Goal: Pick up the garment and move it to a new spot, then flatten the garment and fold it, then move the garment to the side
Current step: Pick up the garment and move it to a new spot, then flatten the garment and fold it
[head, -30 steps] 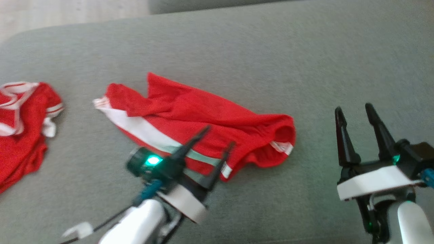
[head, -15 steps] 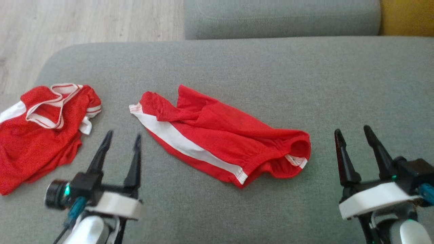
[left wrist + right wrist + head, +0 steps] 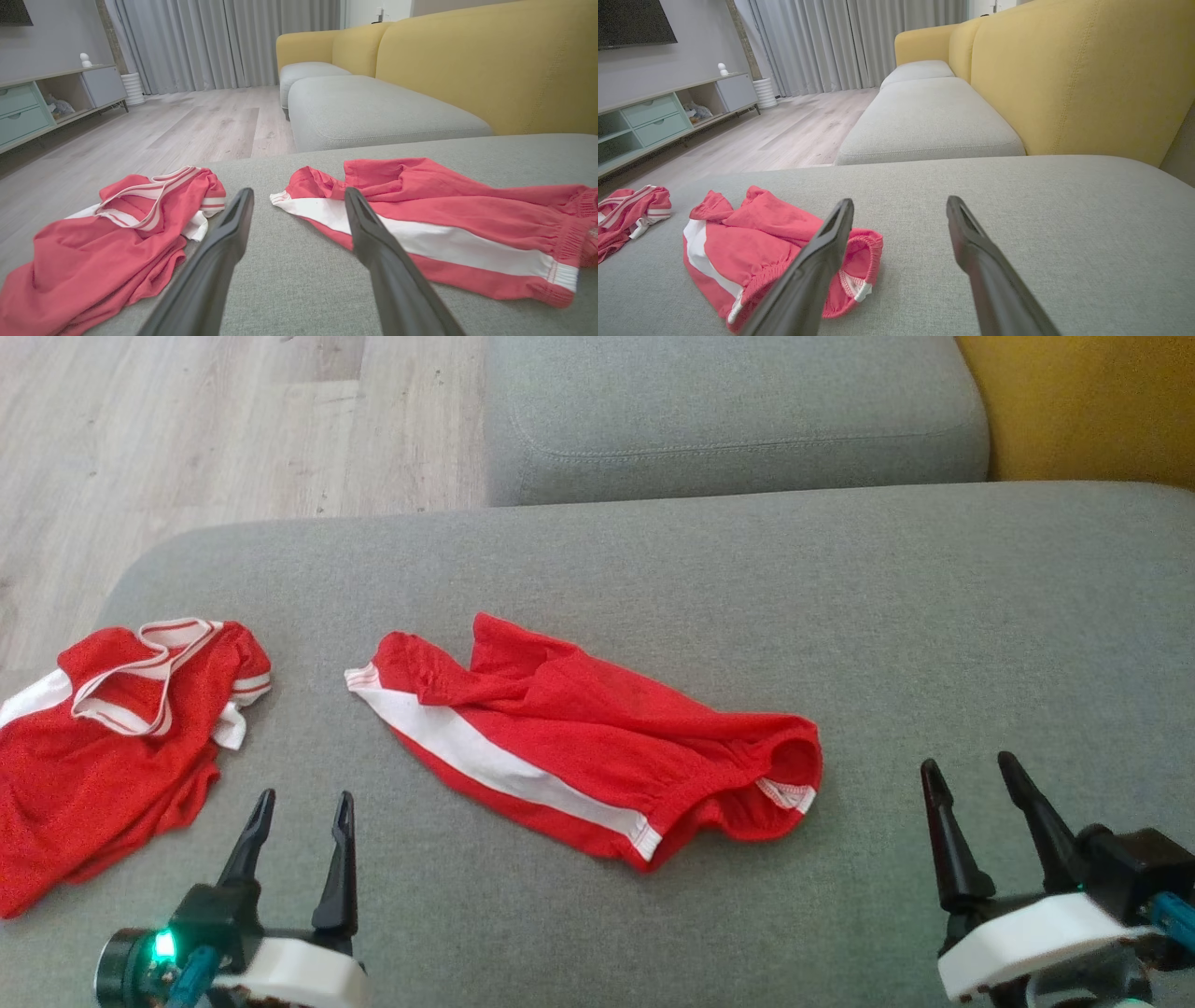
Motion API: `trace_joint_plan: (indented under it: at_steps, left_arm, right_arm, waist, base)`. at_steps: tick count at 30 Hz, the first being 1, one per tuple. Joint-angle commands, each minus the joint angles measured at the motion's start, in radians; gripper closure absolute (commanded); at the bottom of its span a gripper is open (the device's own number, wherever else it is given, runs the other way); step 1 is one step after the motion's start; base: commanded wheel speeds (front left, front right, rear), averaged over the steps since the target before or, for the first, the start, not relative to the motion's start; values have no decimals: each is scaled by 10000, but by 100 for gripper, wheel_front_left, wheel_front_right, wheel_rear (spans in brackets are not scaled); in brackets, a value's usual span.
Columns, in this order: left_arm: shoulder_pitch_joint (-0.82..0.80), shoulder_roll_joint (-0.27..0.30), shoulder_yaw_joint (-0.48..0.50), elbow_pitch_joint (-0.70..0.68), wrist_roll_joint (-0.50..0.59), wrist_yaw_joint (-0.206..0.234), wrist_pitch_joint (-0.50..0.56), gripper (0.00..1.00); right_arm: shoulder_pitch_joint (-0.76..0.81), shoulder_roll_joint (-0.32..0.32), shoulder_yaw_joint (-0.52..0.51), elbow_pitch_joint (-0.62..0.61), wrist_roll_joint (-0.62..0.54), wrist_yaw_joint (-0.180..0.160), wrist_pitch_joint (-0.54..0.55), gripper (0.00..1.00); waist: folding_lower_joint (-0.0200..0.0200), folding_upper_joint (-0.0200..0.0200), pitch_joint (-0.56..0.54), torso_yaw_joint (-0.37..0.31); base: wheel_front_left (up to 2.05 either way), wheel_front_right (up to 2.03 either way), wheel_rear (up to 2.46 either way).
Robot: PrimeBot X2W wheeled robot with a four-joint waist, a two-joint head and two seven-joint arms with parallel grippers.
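Shorts (image 3: 579, 756) lie crumpled on cushion (image 3: 840, 616); left gripper (image 3: 305, 798) has backed off them, right gripper (image 3: 967, 763) waits aside, both wide open, empty, so flattening looks next.

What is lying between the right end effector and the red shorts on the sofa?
Nothing: in the head view, only bare grey cushion separates the right end effector from the red shorts.
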Motion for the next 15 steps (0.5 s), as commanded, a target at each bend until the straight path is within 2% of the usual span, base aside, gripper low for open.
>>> trace_joint_plan:
  at_steps: [1, 15]
  left_arm:
    - [-350, 328, 398, -360, -78, 68, 42, 0]
    - [-413, 340, 332, -447, -170, 91, 121, 0]
  right_arm:
    - [-328, -60, 306, -443, 60, -6, 33, 0]
    - [-390, -60, 446, -476, 52, -6, 116, 0]
  waist:
    - [1, -1, -1, 5]
    - [1, -1, 30, 64]
  base:
    - [0, 0, 0]
    - [0, 0, 0]
